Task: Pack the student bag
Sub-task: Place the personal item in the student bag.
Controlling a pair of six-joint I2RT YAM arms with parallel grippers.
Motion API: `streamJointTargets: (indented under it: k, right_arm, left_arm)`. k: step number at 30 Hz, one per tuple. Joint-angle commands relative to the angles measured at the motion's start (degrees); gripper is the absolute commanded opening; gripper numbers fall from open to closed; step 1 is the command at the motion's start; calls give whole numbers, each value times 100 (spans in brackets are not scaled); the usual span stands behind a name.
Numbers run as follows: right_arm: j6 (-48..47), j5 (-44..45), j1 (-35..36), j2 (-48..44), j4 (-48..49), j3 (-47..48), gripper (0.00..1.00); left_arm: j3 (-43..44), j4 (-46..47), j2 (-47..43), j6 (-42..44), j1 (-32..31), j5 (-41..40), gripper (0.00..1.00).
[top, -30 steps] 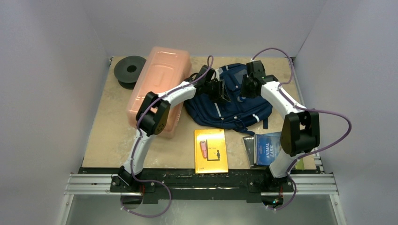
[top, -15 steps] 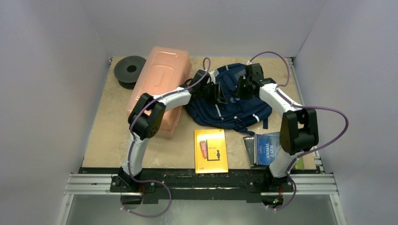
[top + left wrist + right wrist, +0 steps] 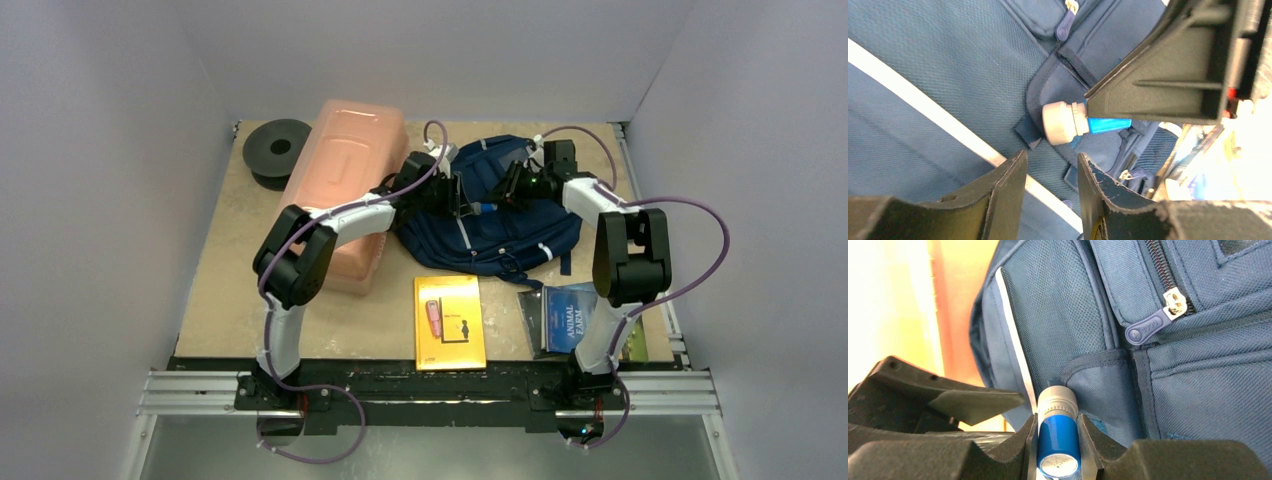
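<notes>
The student bag (image 3: 500, 238), navy with light grey stripes, lies flat at the back middle of the table. My right gripper (image 3: 1058, 426) is shut on a blue tube (image 3: 1058, 442) with a grey-white ribbed cap. The cap end points at my left gripper's fingers. My left gripper (image 3: 1050, 157) hangs open just over the bag's fabric (image 3: 923, 75), nothing between its fingers. It faces the tube (image 3: 1070, 123) from the other side. In the top view the left gripper (image 3: 462, 197) and right gripper (image 3: 512, 185) nearly meet over the bag.
A long pink translucent box (image 3: 345, 180) lies left of the bag, under the left forearm. A black spool (image 3: 277, 148) sits at the back left. A yellow book (image 3: 450, 322) and a blue "Animal Farm" book (image 3: 572, 315) lie near the front edge.
Both arms have shifted a little over the bag. The right gripper has turned the blue tube's cap toward the left gripper. The left jaws have opened slightly wider.
</notes>
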Motion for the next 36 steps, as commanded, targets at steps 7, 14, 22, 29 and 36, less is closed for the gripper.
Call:
streamJointTargets:
  k: [7, 14, 22, 29, 36]
  right_arm:
    - [184, -2123, -446, 601, 654, -227, 0]
    - [447, -2445, -541, 734, 928, -274, 0]
    - [427, -2418, -554, 668, 894, -317, 0]
    - [516, -2486, -550, 628, 981, -340, 0]
    - [685, -2559, -557, 504, 1118, -357, 0]
  left_arm:
    - [227, 521, -520, 2904, -172, 44, 56]
    - [672, -588, -101, 4392, -220, 763, 57]
    - [1546, -2009, 310, 4696, -235, 1279, 55]
    - [2042, -2449, 611, 4649, -297, 1031, 52]
    - [2264, -2746, 734, 4729, -380, 906, 47]
